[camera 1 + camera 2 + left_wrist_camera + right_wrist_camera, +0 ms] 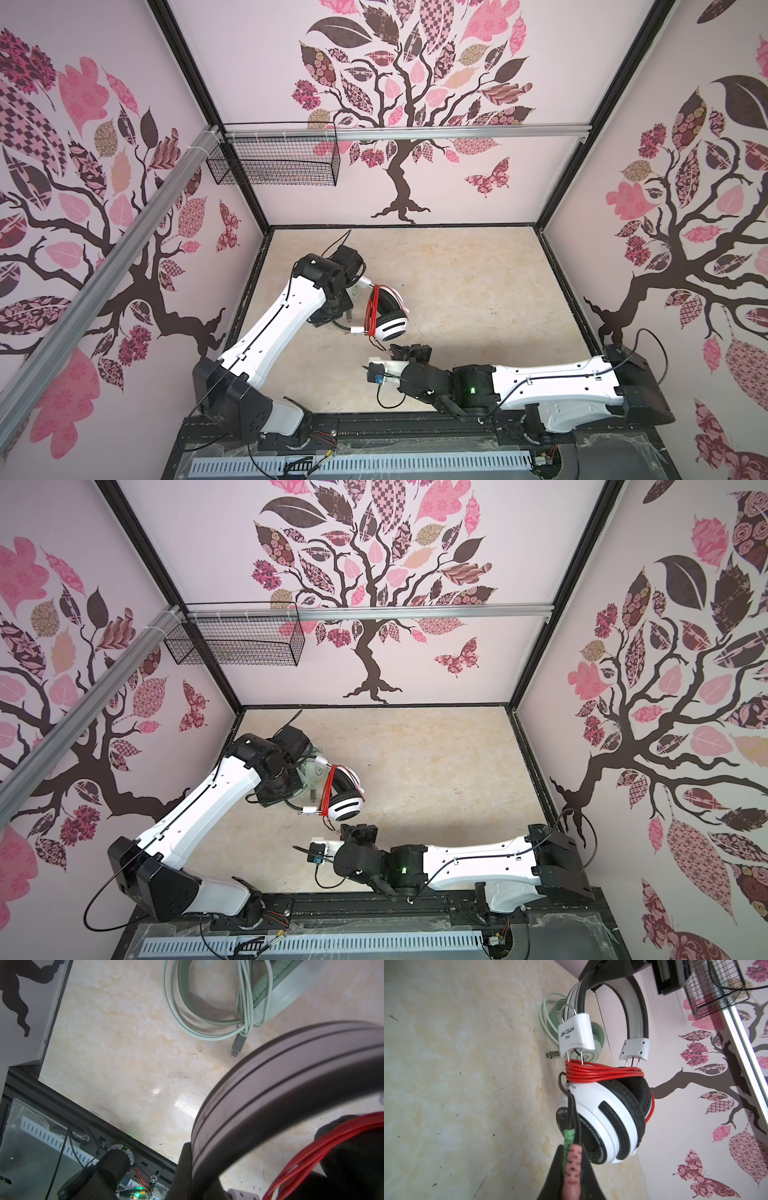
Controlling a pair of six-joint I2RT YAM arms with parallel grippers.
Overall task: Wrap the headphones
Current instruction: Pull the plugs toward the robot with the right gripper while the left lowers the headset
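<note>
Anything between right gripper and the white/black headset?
Nothing visible. The right gripper grips the plugs, and only their dark lead runs to the white and black headset. The mint-green headset lies on the table beyond it.

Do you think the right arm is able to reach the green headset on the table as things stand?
Probably not directly: the right end effector is shut on the audio plugs, and the white headset hangs between it and the green headset.

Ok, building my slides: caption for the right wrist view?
White headphones, red cable wound around them; right fingers pinch the green and pink plugs.
</note>
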